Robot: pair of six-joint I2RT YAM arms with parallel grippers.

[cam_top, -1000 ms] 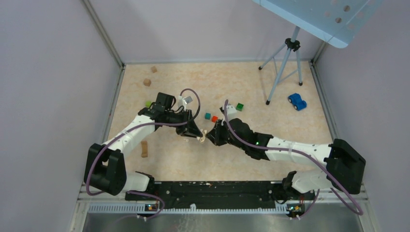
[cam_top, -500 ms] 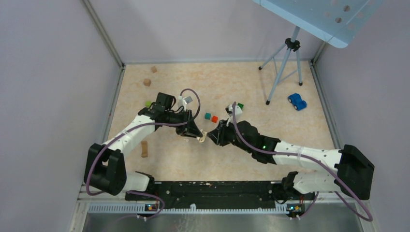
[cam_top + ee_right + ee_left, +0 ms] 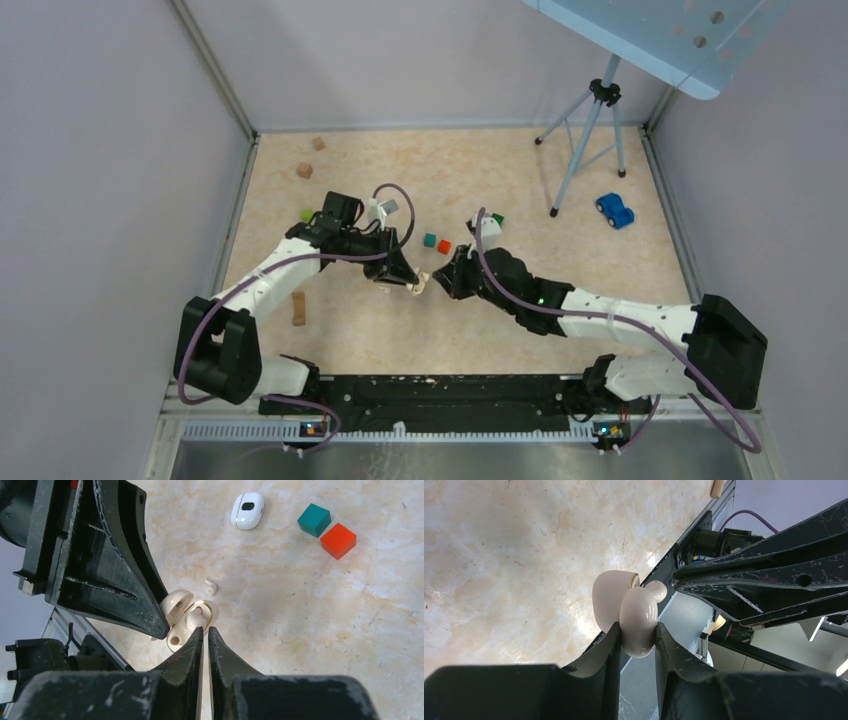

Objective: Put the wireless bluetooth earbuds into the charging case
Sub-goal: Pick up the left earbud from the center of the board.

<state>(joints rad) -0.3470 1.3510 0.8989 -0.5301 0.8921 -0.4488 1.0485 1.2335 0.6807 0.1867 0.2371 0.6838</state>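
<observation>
Marbled tabletop point(image 3: 300, 605) below: the open charging case point(image 3: 639, 612) is pinched by the left gripper point(image 3: 637, 627); the right gripper point(image 3: 205, 630), closed empty, is pointed at it, a loose earbud point(image 3: 210, 586) just above its tips

I see plain lilac-grey walls point(image 3: 90, 150) closing in three sides of a beige marbled tabletop point(image 3: 400, 340). Far beyond my right gripper point(image 3: 441, 283), off to its right, a grey tripod point(image 3: 590, 140) stands under a tilted pale-blue perforated panel point(image 3: 650, 30). The light is soft and even.
</observation>
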